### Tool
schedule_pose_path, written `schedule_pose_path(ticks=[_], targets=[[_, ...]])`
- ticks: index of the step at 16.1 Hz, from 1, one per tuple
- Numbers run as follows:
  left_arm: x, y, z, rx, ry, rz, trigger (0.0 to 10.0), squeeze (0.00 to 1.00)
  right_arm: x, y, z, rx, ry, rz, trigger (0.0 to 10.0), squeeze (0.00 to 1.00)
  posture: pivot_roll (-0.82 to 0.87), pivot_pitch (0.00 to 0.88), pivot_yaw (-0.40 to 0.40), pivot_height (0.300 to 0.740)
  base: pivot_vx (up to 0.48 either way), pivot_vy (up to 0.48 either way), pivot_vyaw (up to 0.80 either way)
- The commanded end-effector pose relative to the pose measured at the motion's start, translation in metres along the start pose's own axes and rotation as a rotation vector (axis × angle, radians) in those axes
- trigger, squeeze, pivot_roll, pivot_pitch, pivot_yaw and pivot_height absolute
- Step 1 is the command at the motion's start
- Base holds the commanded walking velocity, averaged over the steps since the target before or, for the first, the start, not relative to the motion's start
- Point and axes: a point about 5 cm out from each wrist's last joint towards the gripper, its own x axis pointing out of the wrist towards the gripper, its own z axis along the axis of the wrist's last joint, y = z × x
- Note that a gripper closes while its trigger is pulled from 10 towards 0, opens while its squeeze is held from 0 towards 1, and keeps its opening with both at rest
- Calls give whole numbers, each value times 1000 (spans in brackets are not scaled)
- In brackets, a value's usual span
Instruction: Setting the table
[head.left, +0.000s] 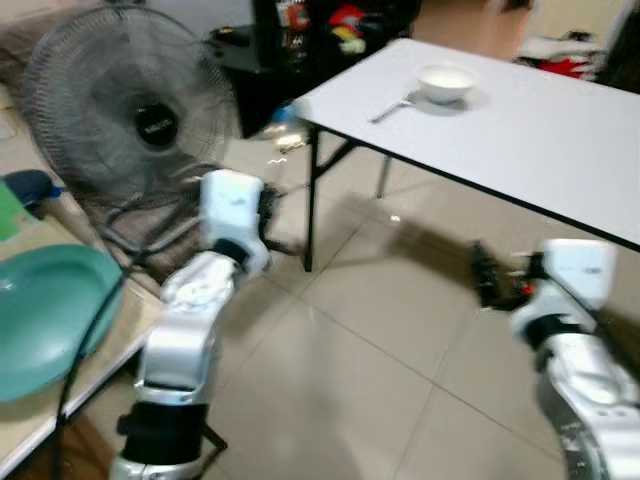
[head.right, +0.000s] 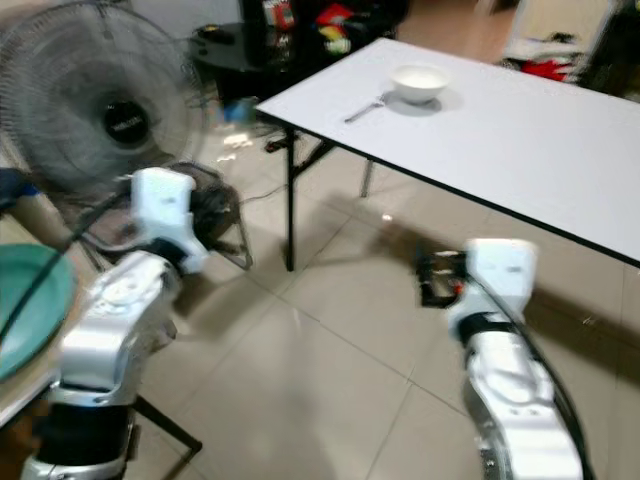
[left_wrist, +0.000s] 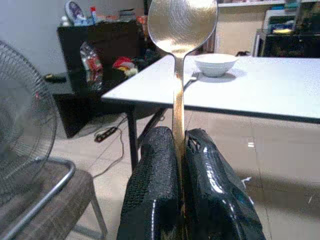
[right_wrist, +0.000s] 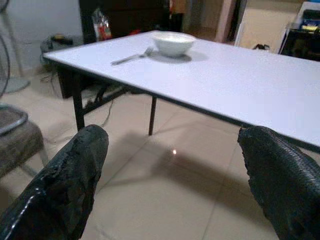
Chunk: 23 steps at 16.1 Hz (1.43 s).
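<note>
Left end effector (left_wrist: 181, 200) pinching slim metal spoon (left_wrist: 181, 30), glossy round bowl (left_wrist: 215, 64)

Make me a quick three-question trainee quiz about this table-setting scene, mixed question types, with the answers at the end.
1. True or false: the left gripper is shut on a shiny metal spoon.
2. Multiple choice: what lies beside the small white bowl on the white rectangular table? A) a knife B) a metal fork C) a cup
3. Fill in: the fingers of the right gripper are ____, with nothing between them.

Key: 1 true; 2 B; 3 open.
</note>
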Motion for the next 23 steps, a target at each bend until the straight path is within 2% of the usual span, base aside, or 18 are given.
schedule_pose_path(ticks=[1,6,13,19,23], targets=[[-1,7,-2,8,9,22,10000,0,-4,3,1,5,-6,12,10000,0,-62,0,38,740,386,0,-800],[3,-3,-4,-6,12,-28,10000,0,-7,-1,4,0,-8,3,10000,0,-79,0,47,740,385,0,-800],[0,-6,-9,-1,26,-45,10000,0,-9,2,5,-10,-5,29,10000,0,-78,0,47,740,378,0,-757],[0,-7,-13,11,43,-70,10000,0,-12,4,2,27,1,25,10000,0,-71,0,60,740,368,0,0],[4,-15,-18,16,65,-105,10000,0,-11,4,-1,2,17,57,10000,0,-86,0,69,740,364,0,0]])
